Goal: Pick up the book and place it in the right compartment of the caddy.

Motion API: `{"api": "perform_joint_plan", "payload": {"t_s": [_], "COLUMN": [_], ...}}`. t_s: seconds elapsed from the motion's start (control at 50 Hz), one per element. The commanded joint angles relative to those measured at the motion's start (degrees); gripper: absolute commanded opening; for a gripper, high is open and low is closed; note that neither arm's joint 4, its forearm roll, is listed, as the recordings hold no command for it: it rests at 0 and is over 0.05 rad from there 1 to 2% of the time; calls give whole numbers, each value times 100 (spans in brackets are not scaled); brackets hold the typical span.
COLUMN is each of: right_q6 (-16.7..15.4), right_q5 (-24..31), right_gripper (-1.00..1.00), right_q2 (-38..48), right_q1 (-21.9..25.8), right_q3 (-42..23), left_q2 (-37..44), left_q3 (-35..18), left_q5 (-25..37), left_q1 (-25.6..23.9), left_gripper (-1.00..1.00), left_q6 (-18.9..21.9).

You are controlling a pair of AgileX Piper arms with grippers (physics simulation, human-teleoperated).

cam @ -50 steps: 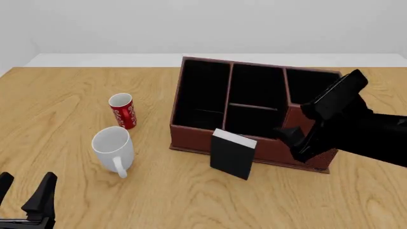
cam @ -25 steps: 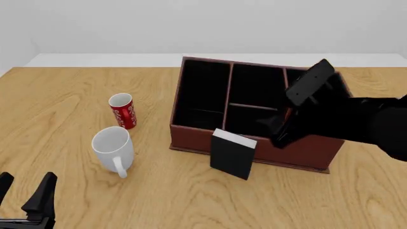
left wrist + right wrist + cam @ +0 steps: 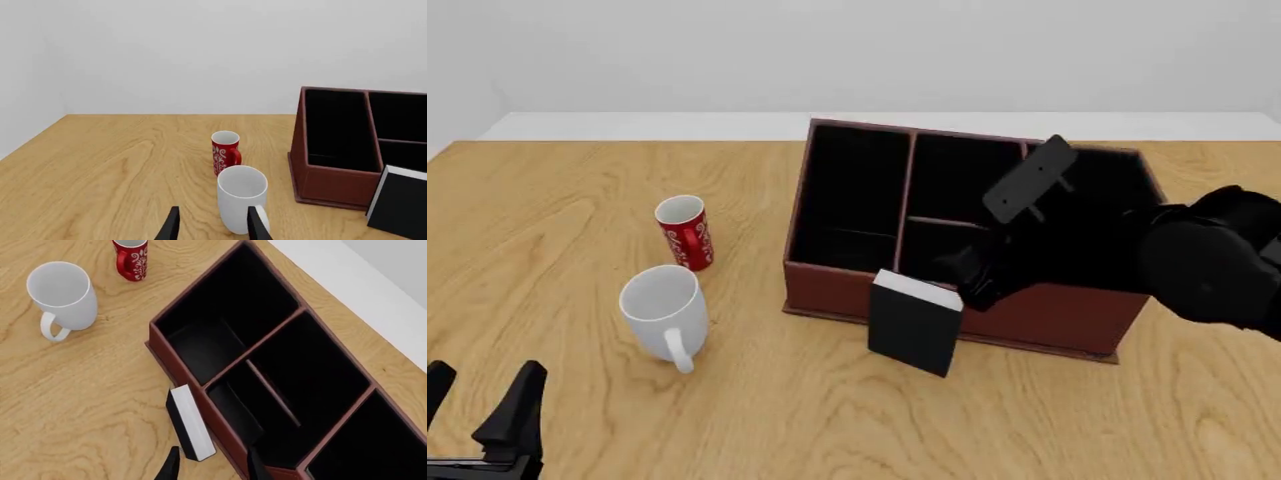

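Standing upright against the caddy's (image 3: 827,292) front wall, the book (image 3: 916,322), with all four black compartments showing nothing inside, the right gripper (image 3: 210,465) hovering spread and unladen just above, the left gripper (image 3: 211,227) idling spread in front of the white mug (image 3: 240,199).

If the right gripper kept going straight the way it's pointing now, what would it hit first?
Most likely the book standing against the caddy front wall. In the right wrist view, the right gripper, fingers apart, points down at the book's white top edge and the wall beside it. Depth is unclear, so it could clip the wall instead.
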Motion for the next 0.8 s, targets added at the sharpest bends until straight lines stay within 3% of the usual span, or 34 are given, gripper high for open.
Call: {"api": "perform_joint_plan", "payload": {"t_s": [0.02, 0.18, 0.22, 0.26, 0.28, 0.32, 0.8], "right_q6": [64, 166, 531, 316, 436, 335, 443], "right_q5": [-183, -410, -417, -494, -482, -536, -876], "right_gripper": [100, 100, 100, 100, 100, 100, 100], "right_q2": [251, 426, 382, 448, 437, 496, 899], "right_q1": [54, 91, 275, 158, 221, 144, 142], "right_q3": [33, 175, 162, 215, 209, 253, 358], "left_q2": [0, 0, 0, 0, 0, 0, 0], "left_q3": [0, 0, 0, 0, 0, 0, 0], "left_q5": [0, 0, 0, 0, 0, 0, 0], "left_q1": [0, 0, 0, 0, 0, 0, 0], "left_gripper": [100, 100, 100, 100, 100, 100, 100], "left_q6": [0, 0, 0, 0, 0, 0, 0]}}
